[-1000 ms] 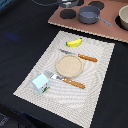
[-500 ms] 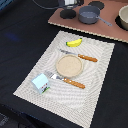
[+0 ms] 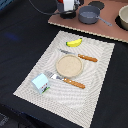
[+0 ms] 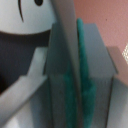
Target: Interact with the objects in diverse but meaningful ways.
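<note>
In the exterior view my gripper (image 3: 67, 9) is low over the brown board at the back, just left of the grey pot (image 3: 89, 14). Red and white shapes sit around the gripper, and I cannot tell what they are. The yellow banana (image 3: 75, 43) lies at the far end of the striped placemat (image 3: 100, 75). The pale blue-white carton (image 3: 41, 83) stands at the mat's near left corner. The wrist view is a blurred close-up of two grey fingers with teal pads (image 4: 82, 75). Whether the jaws hold anything is unclear.
A round wooden plate (image 3: 68, 65) sits mid-mat between a wooden-handled knife (image 3: 80, 56) and fork (image 3: 67, 81). A pale bowl (image 3: 123, 17) stands at the back right of the brown board (image 3: 75, 24). Black cloth covers the table around the mat.
</note>
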Tool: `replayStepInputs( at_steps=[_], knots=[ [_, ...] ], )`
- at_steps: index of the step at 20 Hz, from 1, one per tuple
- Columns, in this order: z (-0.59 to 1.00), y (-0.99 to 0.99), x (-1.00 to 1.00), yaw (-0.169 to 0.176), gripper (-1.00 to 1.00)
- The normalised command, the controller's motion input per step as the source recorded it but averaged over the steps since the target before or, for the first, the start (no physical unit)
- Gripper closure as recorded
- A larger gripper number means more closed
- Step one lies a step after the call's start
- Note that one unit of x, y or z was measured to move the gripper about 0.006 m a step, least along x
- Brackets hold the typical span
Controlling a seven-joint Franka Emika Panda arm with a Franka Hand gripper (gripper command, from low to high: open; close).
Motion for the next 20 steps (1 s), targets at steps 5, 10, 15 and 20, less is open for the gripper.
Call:
replayStepInputs(
  at_steps=[5, 10, 15, 20],
  knots=[
    [-0.08, 0.29, 0.27, -0.003, 1.0],
    [-0.07, 0.29, 0.28, -0.012, 1.0],
    [-0.06, 0.27, 0.26, -0.016, -1.0],
    [-0.03, 0.25, 0.24, -0.018, -1.0]
  ],
)
